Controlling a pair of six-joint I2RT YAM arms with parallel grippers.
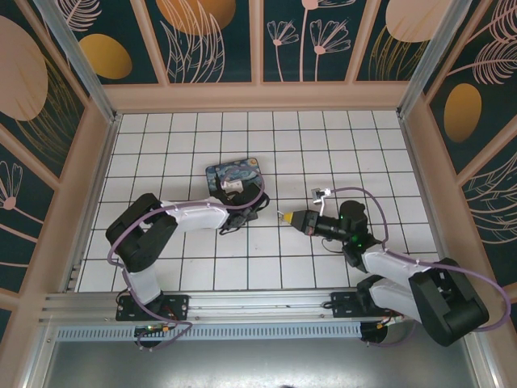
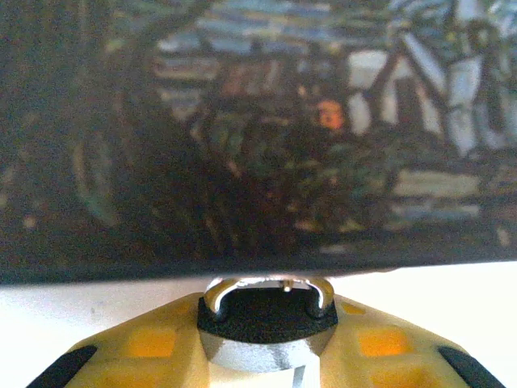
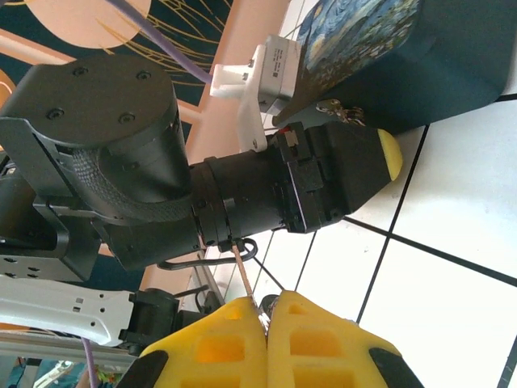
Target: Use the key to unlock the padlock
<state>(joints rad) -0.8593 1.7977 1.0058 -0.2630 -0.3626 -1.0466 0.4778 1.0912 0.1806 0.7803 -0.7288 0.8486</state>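
Two grippers: left gripper point(image 2: 266, 356) pinches padlock point(image 2: 263, 314); right gripper point(image 3: 265, 314) closed.

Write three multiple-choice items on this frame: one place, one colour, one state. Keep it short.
1. Where is the padlock?
A. Between the fingers of the left gripper, just in front of the painted box
B. On top of the painted box
C. Under the painted box

2. What colour are the gripper fingers?
A. Red
B. White
C. Yellow

3. How do the fingers of the right gripper stand?
A. Spread wide
B. Pressed together
C. Clamped around the painted box

Answers:
1 A: the left wrist view shows its shackle and dark body flanked by both fingers, with the box wall right behind.
2 C: both wrist views show yellow fingers.
3 B: in the right wrist view the two fingers meet with no gap.
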